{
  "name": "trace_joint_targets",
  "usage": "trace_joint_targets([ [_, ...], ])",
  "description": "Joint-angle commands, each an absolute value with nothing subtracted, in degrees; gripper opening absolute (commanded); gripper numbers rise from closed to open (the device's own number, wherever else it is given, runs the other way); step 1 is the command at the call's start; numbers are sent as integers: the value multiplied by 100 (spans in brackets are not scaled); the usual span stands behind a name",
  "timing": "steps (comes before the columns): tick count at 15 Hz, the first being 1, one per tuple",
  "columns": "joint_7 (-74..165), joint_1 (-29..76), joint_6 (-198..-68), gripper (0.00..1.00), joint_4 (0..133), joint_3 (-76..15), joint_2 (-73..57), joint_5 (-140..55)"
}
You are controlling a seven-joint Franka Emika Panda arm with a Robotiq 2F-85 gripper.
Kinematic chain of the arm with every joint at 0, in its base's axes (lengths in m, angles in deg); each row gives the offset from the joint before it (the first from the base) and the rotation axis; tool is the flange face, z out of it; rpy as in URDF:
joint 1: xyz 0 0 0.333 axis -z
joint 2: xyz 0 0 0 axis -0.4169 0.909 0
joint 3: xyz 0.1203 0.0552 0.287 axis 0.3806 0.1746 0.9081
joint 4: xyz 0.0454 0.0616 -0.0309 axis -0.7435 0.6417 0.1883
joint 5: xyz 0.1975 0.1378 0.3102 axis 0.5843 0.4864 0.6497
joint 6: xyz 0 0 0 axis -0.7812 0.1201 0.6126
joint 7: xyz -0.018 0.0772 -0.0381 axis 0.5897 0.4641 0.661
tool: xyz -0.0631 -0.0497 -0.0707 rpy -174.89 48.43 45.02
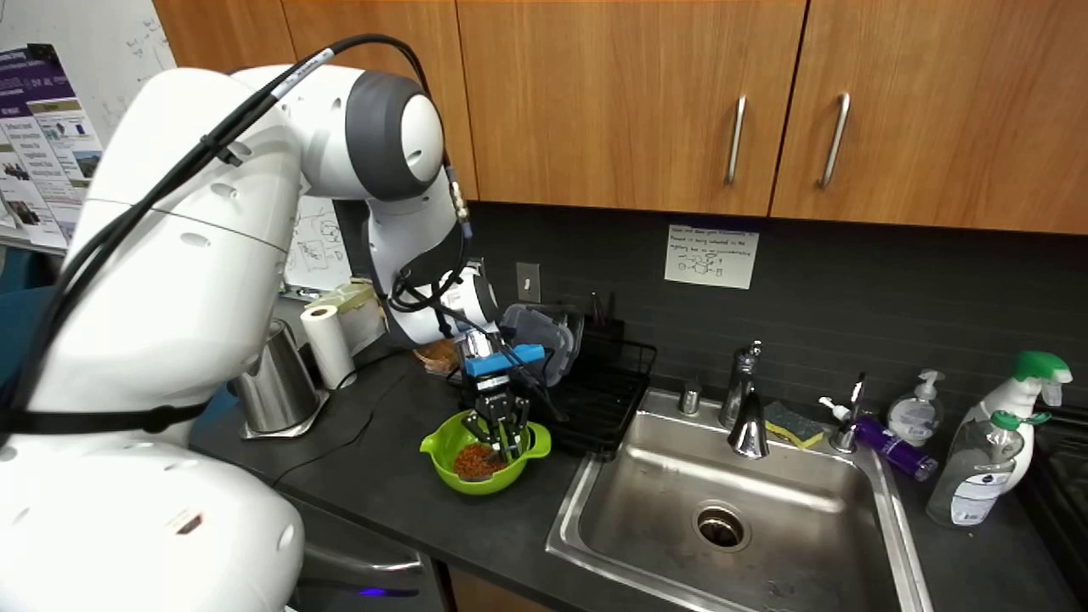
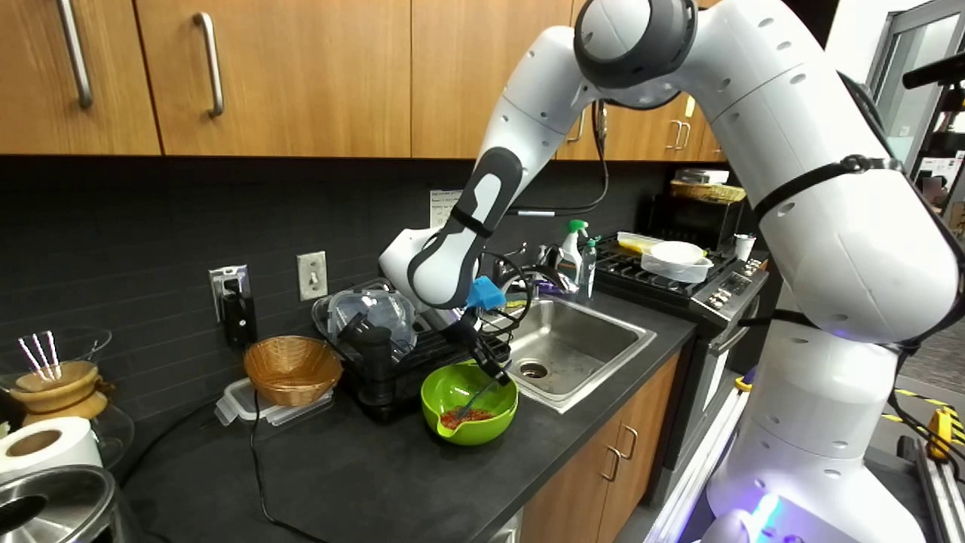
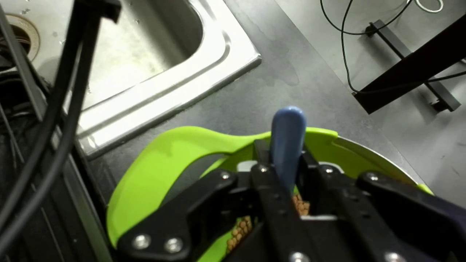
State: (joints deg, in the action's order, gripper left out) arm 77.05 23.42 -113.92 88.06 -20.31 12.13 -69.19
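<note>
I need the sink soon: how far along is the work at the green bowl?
Done: the gripper holds the blue utensil. In hand: the utensil reaches down to reddish-orange pieces inside the green bowl; stirring or scooping, I can't tell. Left: probably lifting the utensil out, since its lower end is inside the bowl.

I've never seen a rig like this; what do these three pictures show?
The big white machine is a robot arm, ending in a black pinching gripper. Two pictures come from cameras standing outside it; the third from a camera on its wrist. On the dark counter sit a green bowl holding small reddish-brown pieces, a black dish rack and a metal kettle. The gripper grips a blue-handled utensil, whose lower end reaches into the bowl; its type I can't tell.
</note>
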Motion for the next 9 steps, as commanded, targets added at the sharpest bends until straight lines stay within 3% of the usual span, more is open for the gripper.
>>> trace_joint_targets([
  [1, 7830, 2297, -11451, 5, 8898, -2052, 1231, -6807],
  [9, 7577, 2230, -11231, 5, 9196, -2160, 925, -6888],
])
